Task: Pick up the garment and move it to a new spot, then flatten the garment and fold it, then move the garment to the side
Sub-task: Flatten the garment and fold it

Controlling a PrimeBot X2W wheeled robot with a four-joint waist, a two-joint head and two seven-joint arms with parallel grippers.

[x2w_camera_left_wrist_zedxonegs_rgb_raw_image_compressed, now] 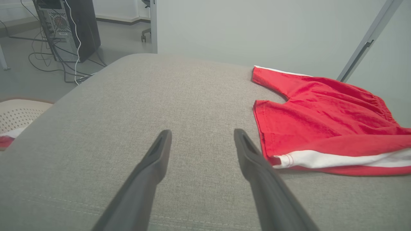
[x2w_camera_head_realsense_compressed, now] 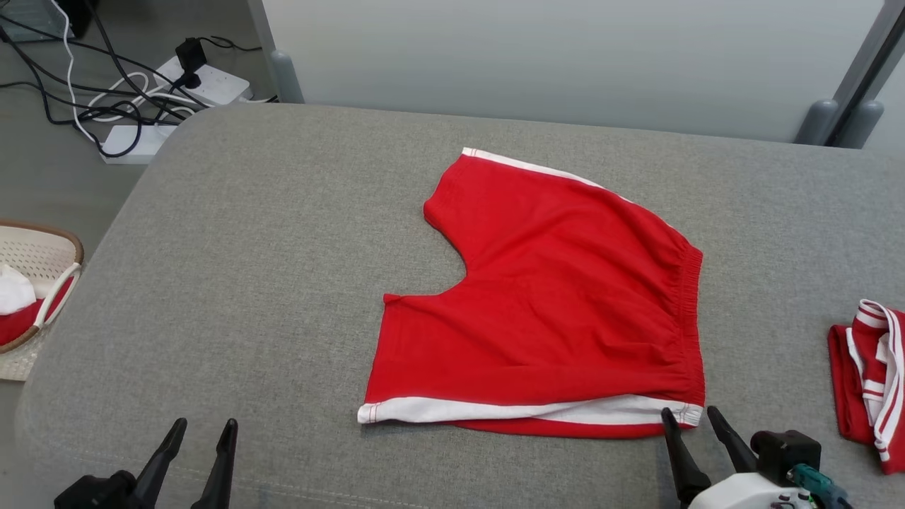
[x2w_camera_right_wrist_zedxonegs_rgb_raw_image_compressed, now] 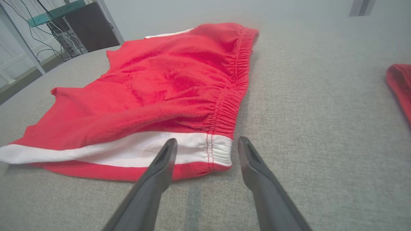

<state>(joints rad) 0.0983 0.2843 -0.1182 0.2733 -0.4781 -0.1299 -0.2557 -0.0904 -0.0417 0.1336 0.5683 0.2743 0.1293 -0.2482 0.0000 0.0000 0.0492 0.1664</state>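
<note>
A pair of red knit shorts (x2w_camera_head_realsense_compressed: 551, 304) with white side stripes lies spread flat on the grey fabric-covered table (x2w_camera_head_realsense_compressed: 283, 283), right of its middle. The elastic waistband faces the right edge and the leg openings face the left edge. The right gripper (x2w_camera_head_realsense_compressed: 688, 413) sits at the near edge by the shorts' near waistband corner, jaws apart and clamped on nothing, one finger over the white stripe. The left gripper (x2w_camera_head_realsense_compressed: 205, 424) rests toward the near left corner, jaws apart over bare fabric, clear of the shorts. A bunched red-and-white garment (x2w_camera_head_realsense_compressed: 873, 382) lies at the right edge. A pale perforated basket (x2w_camera_head_realsense_compressed: 42, 247) holding red and white cloth stands beyond the left edge.
</note>
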